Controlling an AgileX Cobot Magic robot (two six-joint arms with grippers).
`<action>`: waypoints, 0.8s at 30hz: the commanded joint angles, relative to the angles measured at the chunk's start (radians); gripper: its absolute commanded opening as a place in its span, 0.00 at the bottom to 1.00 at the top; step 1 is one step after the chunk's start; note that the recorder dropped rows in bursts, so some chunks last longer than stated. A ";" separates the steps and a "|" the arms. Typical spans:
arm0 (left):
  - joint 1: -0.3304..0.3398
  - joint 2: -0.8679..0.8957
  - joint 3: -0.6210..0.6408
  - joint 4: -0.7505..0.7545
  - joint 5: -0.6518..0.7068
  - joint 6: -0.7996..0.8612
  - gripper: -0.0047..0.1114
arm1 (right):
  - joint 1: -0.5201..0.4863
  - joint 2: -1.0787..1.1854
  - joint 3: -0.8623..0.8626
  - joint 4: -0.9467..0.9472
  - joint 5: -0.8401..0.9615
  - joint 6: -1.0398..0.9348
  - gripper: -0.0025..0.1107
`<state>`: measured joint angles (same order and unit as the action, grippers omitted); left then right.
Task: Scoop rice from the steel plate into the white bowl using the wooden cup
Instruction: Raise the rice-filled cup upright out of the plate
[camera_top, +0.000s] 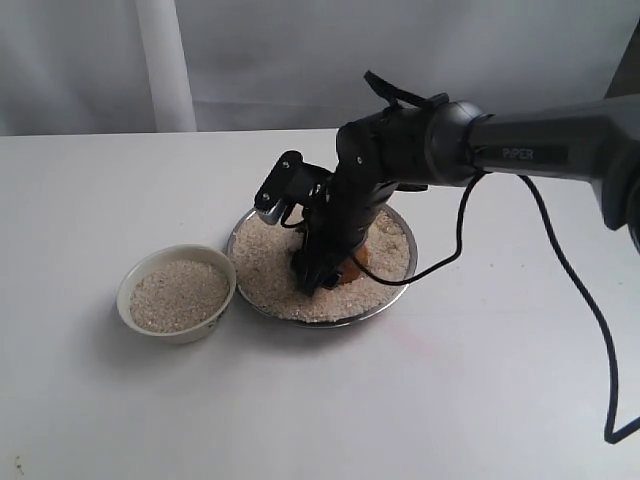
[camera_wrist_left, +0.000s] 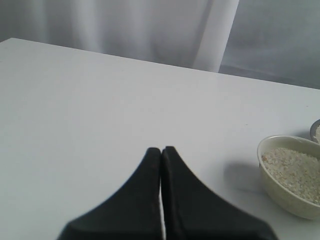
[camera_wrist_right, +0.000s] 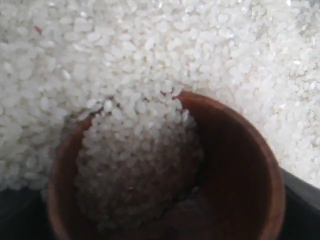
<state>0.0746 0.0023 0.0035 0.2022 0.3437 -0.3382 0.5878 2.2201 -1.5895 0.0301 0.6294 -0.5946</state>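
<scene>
1. Wooden cup (camera_wrist_right: 240, 165) lies tipped in the rice (camera_wrist_right: 150, 50) on the steel plate (camera_top: 325, 322), and it is partly full.
2. Right jaws grip the cup. Left jaws are pressed closed and empty over the worktop (camera_top: 120, 200).
3. To scoop well, the arm should push the cup deeper, then slowly turn its mouth up.
4. White bowl (camera_top: 180, 335) sits just beside the plate, with rice inside.

You are looking at the bowl (camera_top: 177, 293) sitting on the table (camera_top: 90, 200) just left of the plate (camera_top: 320, 322), both holding rice (camera_top: 268, 268); the cup (camera_wrist_right: 240, 165) is lying tilted in the plate's rice, partly filled
</scene>
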 joint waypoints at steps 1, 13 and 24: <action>-0.005 -0.002 -0.004 -0.006 -0.006 -0.001 0.04 | -0.020 -0.051 0.064 0.102 -0.102 -0.071 0.02; -0.005 -0.002 -0.004 -0.006 -0.006 -0.001 0.04 | -0.031 -0.189 0.150 0.330 -0.176 -0.224 0.02; -0.005 -0.002 -0.004 -0.006 -0.006 -0.001 0.04 | -0.030 -0.270 0.150 0.389 -0.170 -0.259 0.02</action>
<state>0.0746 0.0023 0.0035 0.2022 0.3437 -0.3382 0.5587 1.9728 -1.4458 0.4096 0.4674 -0.8404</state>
